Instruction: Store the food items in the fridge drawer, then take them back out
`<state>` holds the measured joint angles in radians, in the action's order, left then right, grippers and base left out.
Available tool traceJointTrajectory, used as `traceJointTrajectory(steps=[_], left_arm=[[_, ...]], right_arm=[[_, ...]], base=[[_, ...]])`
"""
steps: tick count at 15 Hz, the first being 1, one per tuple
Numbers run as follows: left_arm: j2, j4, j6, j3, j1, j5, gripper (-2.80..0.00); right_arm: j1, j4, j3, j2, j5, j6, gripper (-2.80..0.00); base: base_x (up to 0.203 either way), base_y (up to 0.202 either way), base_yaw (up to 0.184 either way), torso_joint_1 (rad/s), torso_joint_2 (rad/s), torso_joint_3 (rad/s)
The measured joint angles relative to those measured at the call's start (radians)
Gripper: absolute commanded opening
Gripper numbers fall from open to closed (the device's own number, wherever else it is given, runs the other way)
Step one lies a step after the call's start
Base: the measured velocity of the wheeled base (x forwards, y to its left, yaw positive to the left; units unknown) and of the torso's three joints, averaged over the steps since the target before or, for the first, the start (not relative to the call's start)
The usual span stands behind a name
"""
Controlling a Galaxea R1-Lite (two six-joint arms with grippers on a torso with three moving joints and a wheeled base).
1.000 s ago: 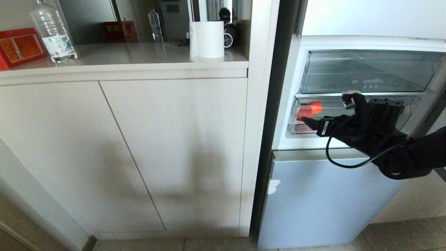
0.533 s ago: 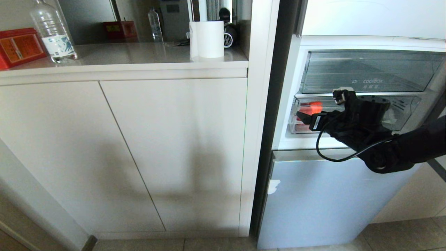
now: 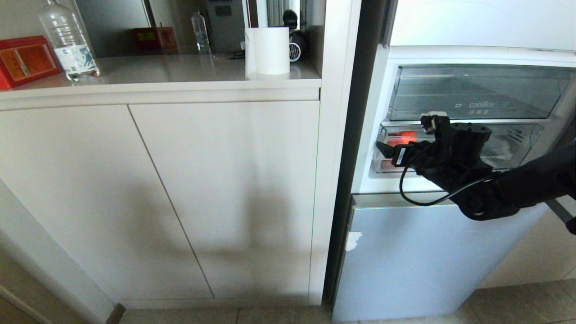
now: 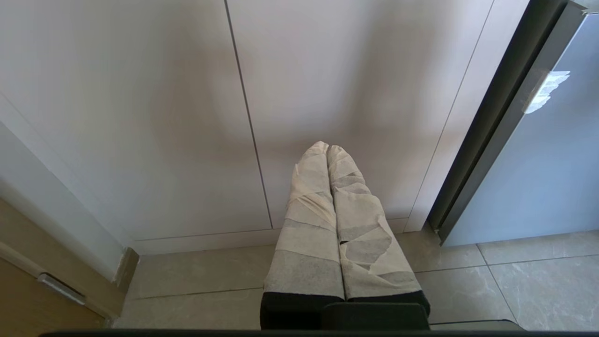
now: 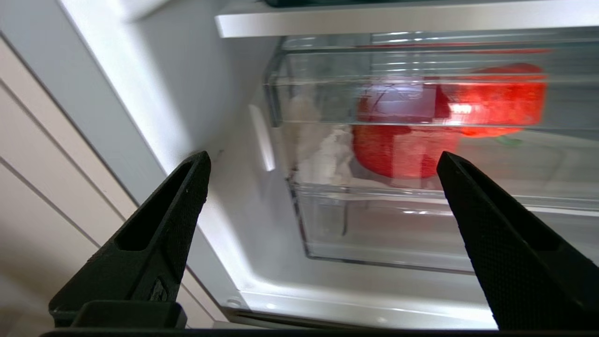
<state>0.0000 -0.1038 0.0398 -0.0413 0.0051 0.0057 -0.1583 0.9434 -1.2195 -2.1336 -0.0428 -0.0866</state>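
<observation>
The fridge drawer (image 3: 517,135) is a clear, shallow bin under a white shelf in the open fridge, pushed in. Through its front (image 5: 374,229) I see the food items: a dark red piece (image 5: 398,150) at the drawer's left end and a red-orange one (image 5: 496,100) beside it. In the head view they show as red patches (image 3: 402,137). My right gripper (image 3: 386,150) hovers just in front of the drawer's left end, open (image 5: 323,161), with nothing between its black fingers (image 5: 182,196). My left gripper (image 4: 327,149), wrapped in pale tape, hangs shut and empty before the cabinet.
A clear bin with lettering (image 3: 477,92) sits above the drawer. Below is the closed blue-grey lower fridge door (image 3: 423,256). White cabinets (image 3: 180,193) fill the left, their counter holding a water bottle (image 3: 67,40), a red box (image 3: 24,60) and a paper roll (image 3: 267,49).
My right arm has moved left, bringing the open gripper closer to the drawer's left end. The left arm has not moved.
</observation>
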Motion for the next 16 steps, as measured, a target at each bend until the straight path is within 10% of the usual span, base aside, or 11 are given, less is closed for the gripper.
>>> traceJointTrajectory(steps=[7,8,16], left_arm=[[0.0,0.0,0.0,0.0,0.0,0.0,-2.8],[0.0,0.0,0.0,0.0,0.0,0.0,-2.8],[0.0,0.0,0.0,0.0,0.0,0.0,-2.8]], right_arm=[[-0.025,0.0,-0.038,-0.031,0.051,-0.001,0.0],[-0.025,0.0,-0.042,-0.034,0.052,0.0,-2.8],[-0.083,-0.002,-0.101,-0.066,0.106,0.001,-2.8]], base=[[0.0,0.0,0.0,0.0,0.0,0.0],[0.0,0.0,0.0,0.0,0.0,0.0],[0.0,0.0,0.0,0.0,0.0,0.0]])
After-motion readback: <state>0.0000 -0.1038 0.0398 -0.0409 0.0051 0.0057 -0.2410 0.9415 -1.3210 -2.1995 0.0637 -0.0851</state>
